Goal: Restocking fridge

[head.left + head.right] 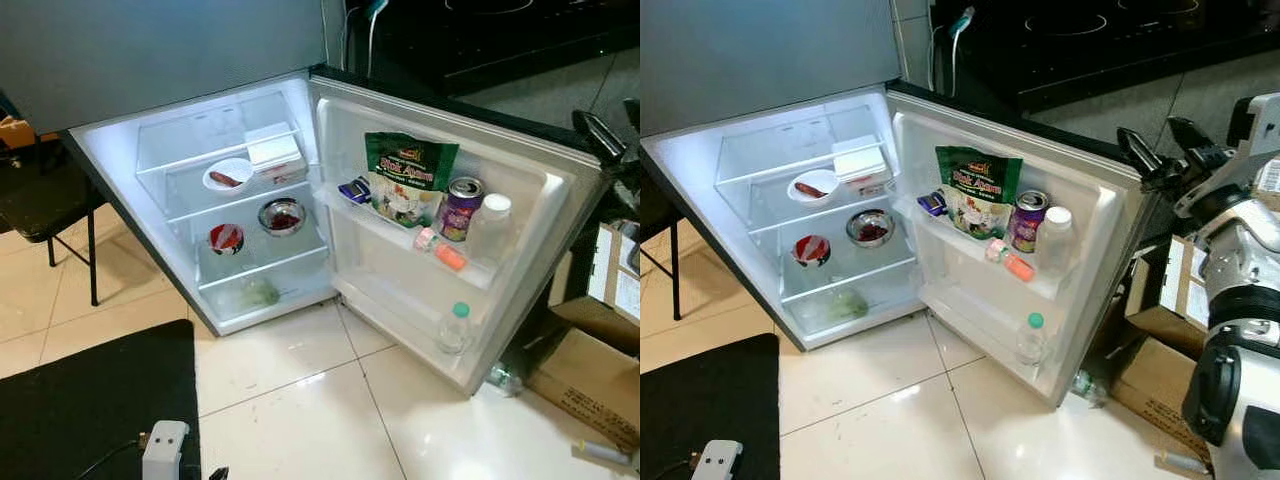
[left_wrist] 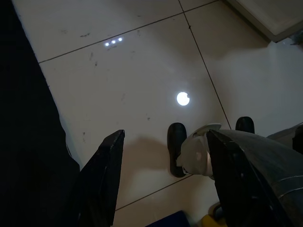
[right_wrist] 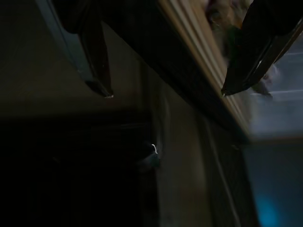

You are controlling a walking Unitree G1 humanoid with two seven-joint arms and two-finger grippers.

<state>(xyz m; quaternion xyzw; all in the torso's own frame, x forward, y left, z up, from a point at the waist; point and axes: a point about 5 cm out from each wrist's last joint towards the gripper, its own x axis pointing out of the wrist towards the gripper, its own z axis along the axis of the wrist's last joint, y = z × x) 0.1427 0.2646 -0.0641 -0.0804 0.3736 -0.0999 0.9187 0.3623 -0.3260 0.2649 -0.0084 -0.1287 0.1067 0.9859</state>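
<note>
The small fridge (image 1: 190, 135) stands open on the floor, lit inside, with its door (image 1: 400, 285) swung out to the right. Its shelves hold a white box (image 1: 275, 155), a white bowl (image 1: 227, 176), a steel bowl (image 1: 282, 215), a red-lidded tub (image 1: 226, 238) and greens (image 1: 260, 293). The door rack carries a green snack bag (image 1: 408, 175), a can (image 1: 461, 205), a white bottle (image 1: 491, 228) and a water bottle (image 1: 455, 325) lower down. My right gripper (image 1: 1160, 150) is open at the door's top outer edge, one finger on each side of it. My left gripper (image 2: 165, 137) hangs open over the floor tiles, holding nothing.
A black mat (image 1: 90, 400) lies at the front left. A dark chair (image 1: 50, 200) stands left of the fridge. Cardboard boxes (image 1: 590, 380) and a bottle on the floor (image 1: 503, 378) sit behind the door. Bare tiles lie before the fridge.
</note>
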